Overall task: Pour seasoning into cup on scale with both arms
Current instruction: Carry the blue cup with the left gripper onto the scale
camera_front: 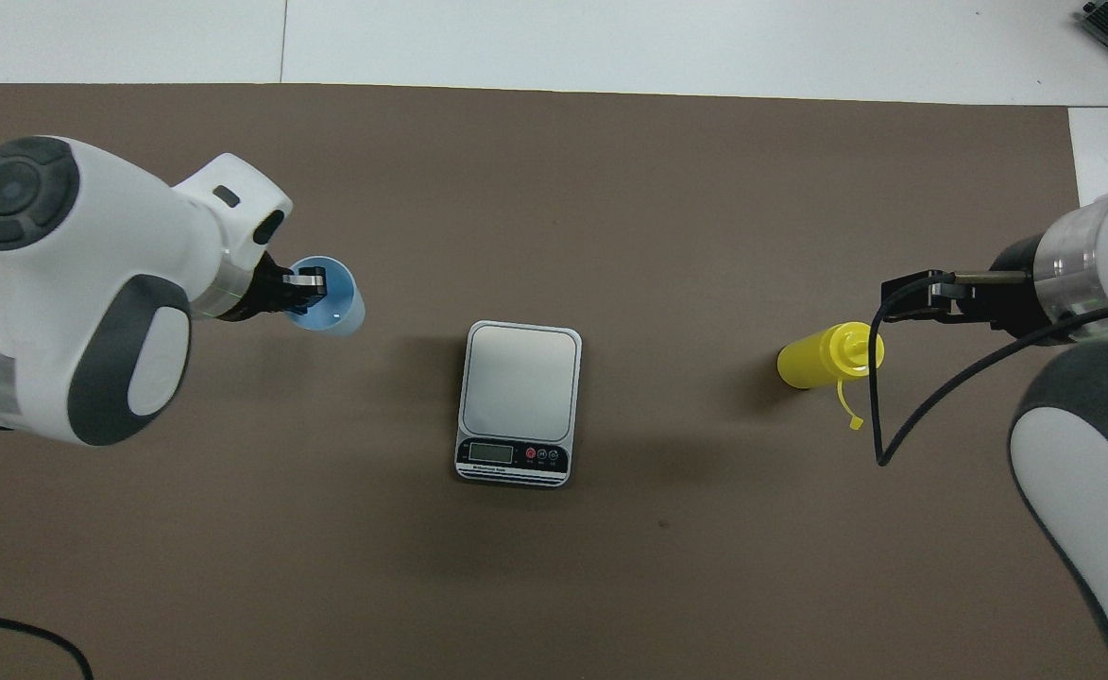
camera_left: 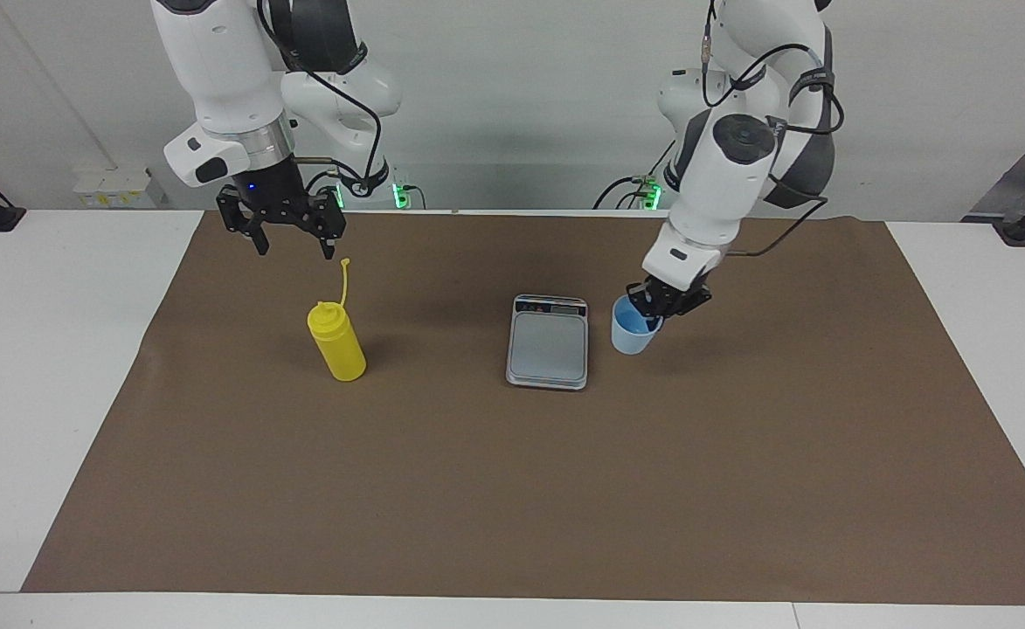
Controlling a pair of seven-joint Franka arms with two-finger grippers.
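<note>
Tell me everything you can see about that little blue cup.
The cup is small, light blue and looks like translucent plastic, tapering toward its base, with a brighter blue inside. It seems empty. The left gripper pinches its rim, one finger inside and one outside, holding it slightly tilted and raised above the brown mat. It hangs beside the scale, toward the left arm's end of the table, not yet over the platform. Nothing else touches it.

Even, bright light falls from above; both views are sharp, with no motion blur. Soft, diffuse shadows lie on the brown mat [camera_left: 512, 489] beside the scale [camera_left: 548, 342], the yellow bottle [camera_left: 336, 341] and the blue cup [camera_left: 633, 325]. The white table [camera_front: 610, 42] shows mild glare. Edges look undistorted.
</note>
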